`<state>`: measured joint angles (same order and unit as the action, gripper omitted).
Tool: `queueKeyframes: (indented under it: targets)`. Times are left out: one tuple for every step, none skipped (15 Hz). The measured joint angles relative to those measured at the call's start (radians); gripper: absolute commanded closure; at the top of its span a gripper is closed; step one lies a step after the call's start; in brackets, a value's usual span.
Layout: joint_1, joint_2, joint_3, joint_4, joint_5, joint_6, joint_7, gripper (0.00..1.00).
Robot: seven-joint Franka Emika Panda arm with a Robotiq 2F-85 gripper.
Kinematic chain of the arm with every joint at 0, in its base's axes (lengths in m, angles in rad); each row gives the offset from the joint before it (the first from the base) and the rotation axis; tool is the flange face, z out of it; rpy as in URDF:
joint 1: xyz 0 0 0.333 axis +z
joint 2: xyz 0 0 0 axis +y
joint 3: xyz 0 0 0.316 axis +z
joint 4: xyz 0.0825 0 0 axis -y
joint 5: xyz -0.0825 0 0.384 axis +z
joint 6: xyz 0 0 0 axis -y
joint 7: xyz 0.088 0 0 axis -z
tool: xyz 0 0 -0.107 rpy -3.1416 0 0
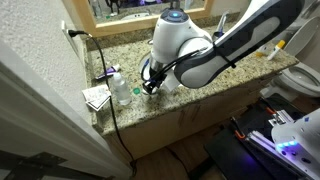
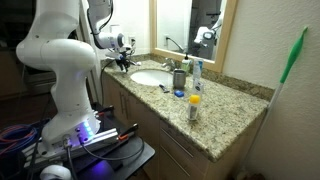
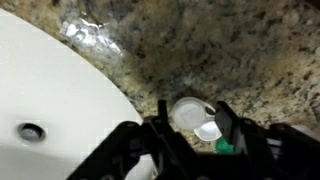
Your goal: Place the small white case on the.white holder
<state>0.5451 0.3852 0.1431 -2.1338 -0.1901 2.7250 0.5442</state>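
Note:
The small white case point(image 3: 190, 117) is a tiny, round, flat whitish piece with a second whitish flap point(image 3: 208, 130) beside it. It lies on the speckled granite counter point(image 3: 240, 60), just off the rim of the white sink point(image 3: 50, 90). My gripper point(image 3: 192, 128) is low over it, open, with one dark finger on each side and close to the case. Both exterior views show the gripper point(image 1: 152, 85) point(image 2: 122, 62) down at the counter by the sink point(image 2: 150, 77). I cannot make out a white holder in any view.
A clear plastic bottle point(image 1: 120, 88) and folded paper point(image 1: 96, 98) stand near the counter's end, with a black cable point(image 1: 100, 70) running to the wall outlet. A faucet point(image 2: 172, 66), a clear bottle point(image 2: 197, 72), a yellow-capped bottle point(image 2: 194, 105) and small items point(image 2: 179, 94) sit past the sink. Something green point(image 3: 228, 147) shows by one finger.

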Motion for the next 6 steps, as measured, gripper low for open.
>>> queueKeyframes:
  targets:
    - [0.001,0.0,0.0,0.003,0.0,0.001,0.0,0.07]
    - [0.002,-0.002,0.0,0.006,0.0,0.001,0.0,0.02]
    - [0.003,-0.006,0.0,0.009,0.0,0.001,0.0,0.0]
    - [0.004,-0.013,0.0,0.01,0.0,0.001,0.0,0.0]
    - [0.004,-0.022,0.0,0.01,0.002,-0.001,0.0,0.0]
    - [0.001,-0.034,0.005,0.01,0.02,-0.015,0.0,0.0]
